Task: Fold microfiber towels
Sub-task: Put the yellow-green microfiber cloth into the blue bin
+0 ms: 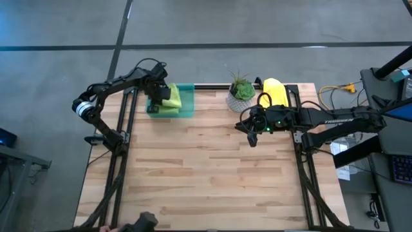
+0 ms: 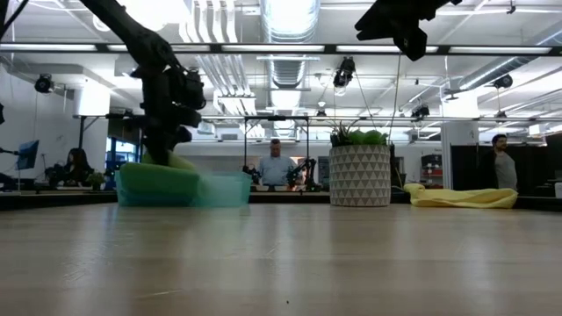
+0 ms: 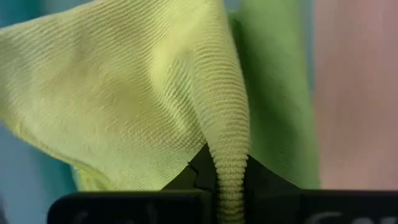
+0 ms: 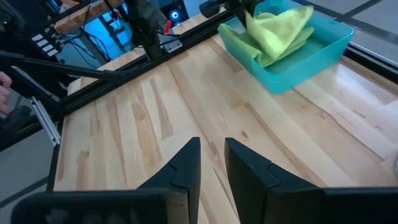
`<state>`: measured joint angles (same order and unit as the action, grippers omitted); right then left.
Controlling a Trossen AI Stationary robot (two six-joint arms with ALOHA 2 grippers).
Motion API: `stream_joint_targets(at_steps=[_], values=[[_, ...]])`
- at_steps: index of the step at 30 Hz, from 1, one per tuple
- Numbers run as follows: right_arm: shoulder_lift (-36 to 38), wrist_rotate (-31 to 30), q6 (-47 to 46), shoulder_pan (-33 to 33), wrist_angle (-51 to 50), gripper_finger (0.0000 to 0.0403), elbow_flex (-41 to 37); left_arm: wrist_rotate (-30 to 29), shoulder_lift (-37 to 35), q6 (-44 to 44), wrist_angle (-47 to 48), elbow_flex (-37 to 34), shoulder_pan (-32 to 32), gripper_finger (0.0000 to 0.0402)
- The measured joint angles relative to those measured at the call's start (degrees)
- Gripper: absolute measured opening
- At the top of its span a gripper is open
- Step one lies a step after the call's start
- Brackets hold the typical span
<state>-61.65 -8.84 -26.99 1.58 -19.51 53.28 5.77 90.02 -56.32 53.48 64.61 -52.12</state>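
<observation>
The left gripper (image 1: 156, 96) is pinched tight on a lime green towel (image 1: 170, 95) over the green tray (image 1: 186, 102), at about 11 o'clock on the desk (image 1: 206, 167). A yellow towel (image 1: 275, 91) lies at 1 o'clock, beside the potted plant (image 1: 241, 93). The right gripper (image 4: 211, 163) hovers near the plant, its fingers a little apart and holding nothing.
</observation>
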Motion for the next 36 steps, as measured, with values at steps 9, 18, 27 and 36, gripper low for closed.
stream_joint_targets(at_steps=[9,18,27,36], values=[[0.00,-0.01,0.05,0.00,0.00,0.0068,-0.02,0.03,0.04,-4.52,0.62,-2.77,1.56,0.0000],[0.00,-0.02,0.18,0.00,0.00,0.0068,-0.02,-0.03,0.06,-2.94,0.52,-2.48,1.55,0.0030],[0.00,-0.02,0.02,0.00,0.00,0.0068,-0.02,-5.46,-0.77,2.39,2.29,2.11,1.51,0.0165],[0.00,-0.02,-0.01,0.00,0.02,0.0068,-0.02,-7.88,-3.36,10.04,5.52,9.36,1.51,0.0194]])
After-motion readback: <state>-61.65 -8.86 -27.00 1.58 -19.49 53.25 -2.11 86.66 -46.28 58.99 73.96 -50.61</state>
